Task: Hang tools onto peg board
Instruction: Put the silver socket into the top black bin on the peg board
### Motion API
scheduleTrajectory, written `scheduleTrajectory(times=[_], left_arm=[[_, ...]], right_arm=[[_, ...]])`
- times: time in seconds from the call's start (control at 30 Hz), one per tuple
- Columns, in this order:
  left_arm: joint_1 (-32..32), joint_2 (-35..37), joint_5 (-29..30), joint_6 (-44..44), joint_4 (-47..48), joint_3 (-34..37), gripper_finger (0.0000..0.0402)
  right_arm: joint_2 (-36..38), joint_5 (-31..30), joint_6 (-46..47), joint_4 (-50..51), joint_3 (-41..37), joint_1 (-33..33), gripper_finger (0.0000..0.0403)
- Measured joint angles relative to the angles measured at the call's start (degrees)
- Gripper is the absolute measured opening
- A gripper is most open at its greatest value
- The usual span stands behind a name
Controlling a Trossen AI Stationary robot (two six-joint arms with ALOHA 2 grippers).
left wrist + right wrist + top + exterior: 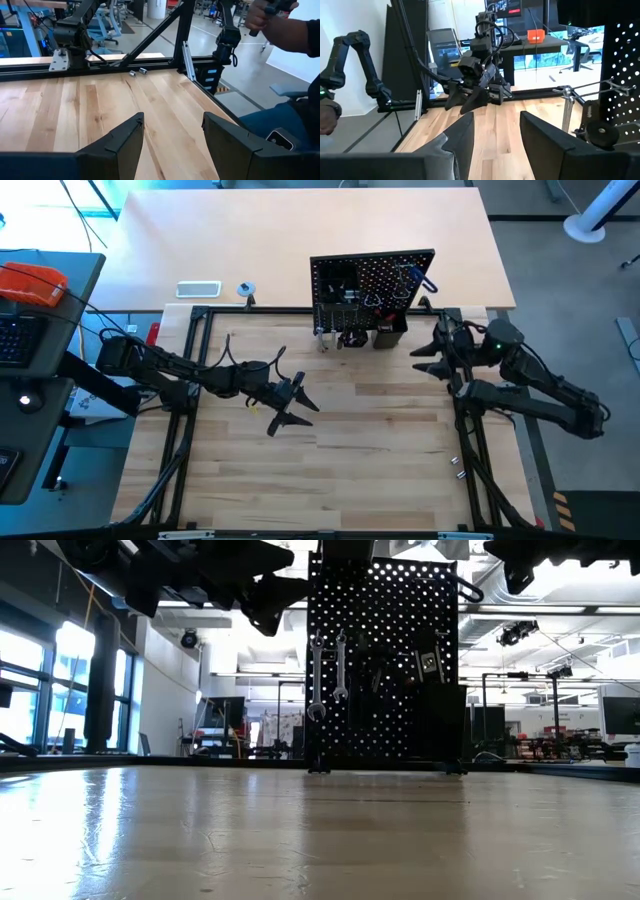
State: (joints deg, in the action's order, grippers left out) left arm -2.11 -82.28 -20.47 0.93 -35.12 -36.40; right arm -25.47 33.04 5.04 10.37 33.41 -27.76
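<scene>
The black peg board (372,288) stands upright at the table's far edge, also seen in the low view (385,660). Tools hang from hooks on its front: two silver wrenches (328,675), a blue-handled tool (425,280) and darker ones I cannot tell apart. A small black bin (390,332) sits at its foot. My left gripper (290,405) hovers open and empty over the table's middle left, fingers apart in its wrist view (172,140). My right gripper (432,352) is open and empty, raised just right of the board's foot (497,135).
A white flat rectangle (198,289) and a small tape roll (246,289) lie behind the black frame rail (250,310). Two small metal pieces (458,468) lie by the right rail. A seated person (290,35) is beyond the near edge. Bare wood (350,470) spreads between the arms.
</scene>
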Motion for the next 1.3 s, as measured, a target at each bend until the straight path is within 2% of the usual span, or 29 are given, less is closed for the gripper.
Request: scheduleTrajectory(times=[0.37,0.67,0.93,1.3], left_arm=[[0.02,0.0,0.02,-0.52,-0.22,0.0,0.0197],[0.01,0.0,0.13,-0.03,-0.3,0.0,0.0197],[-0.44,0.0,0.13,0.42,0.37,0.0,0.0197],[-0.46,0.0,0.79,-0.76,0.55,0.0,0.0197]], right_arm=[[-2.04,-2.64,0.54,0.1,0.0,4.08,0.0154],[-11.76,-2.82,0.61,-4.51,0.0,9.81,0.0154],[-17.76,-2.86,5.27,-4.9,0.0,17.87,0.0154],[-22.45,-14.02,13.07,-1.95,-0.02,32.06,0.0154]])
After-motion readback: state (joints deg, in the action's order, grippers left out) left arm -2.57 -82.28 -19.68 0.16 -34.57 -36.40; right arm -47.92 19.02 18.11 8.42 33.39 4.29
